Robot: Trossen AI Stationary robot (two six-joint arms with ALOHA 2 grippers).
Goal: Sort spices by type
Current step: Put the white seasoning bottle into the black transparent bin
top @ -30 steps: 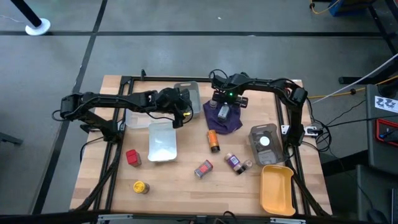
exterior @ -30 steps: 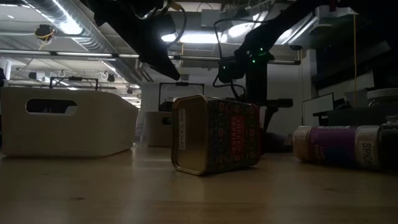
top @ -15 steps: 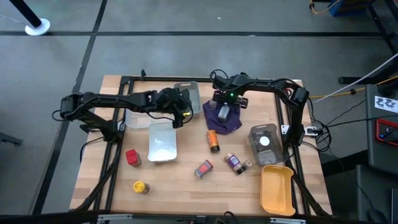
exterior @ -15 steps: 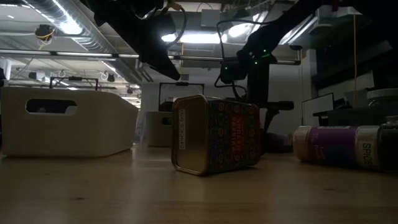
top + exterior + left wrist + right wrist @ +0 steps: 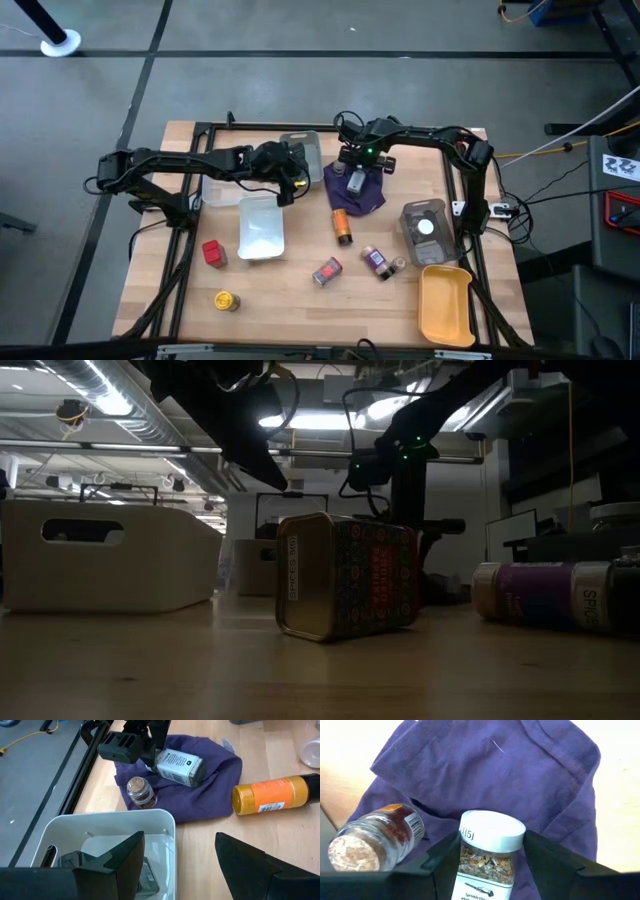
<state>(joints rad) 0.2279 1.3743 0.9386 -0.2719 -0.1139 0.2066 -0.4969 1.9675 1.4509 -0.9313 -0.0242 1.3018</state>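
My right gripper (image 5: 357, 172) points down over the purple cloth (image 5: 368, 196) and is shut on a white-capped spice jar (image 5: 491, 845). A small glass jar (image 5: 375, 840) stands upright on the cloth beside it. My left gripper (image 5: 180, 840) hangs open over the white tray (image 5: 262, 228), with nothing between its fingers. An orange jar (image 5: 343, 225) lies on the wood near the cloth. A red tin (image 5: 213, 252), a yellow jar (image 5: 227, 299), a patterned tin (image 5: 327, 271) and a purple-labelled jar (image 5: 377, 261) lie nearer the front edge. My right gripper has the jar's white cap between its two fingers, one on each side. The fingers come from above and cross the jar at its cap end. The cap end is at the fingers; whether it touches the cloth I cannot tell.
A grey tray (image 5: 424, 240) holding a white-capped thing stands at the right, with a yellow tray (image 5: 446, 303) in front of it. A clear tray (image 5: 303, 152) sits at the far edge. A dark item (image 5: 145, 875) lies in the white tray.
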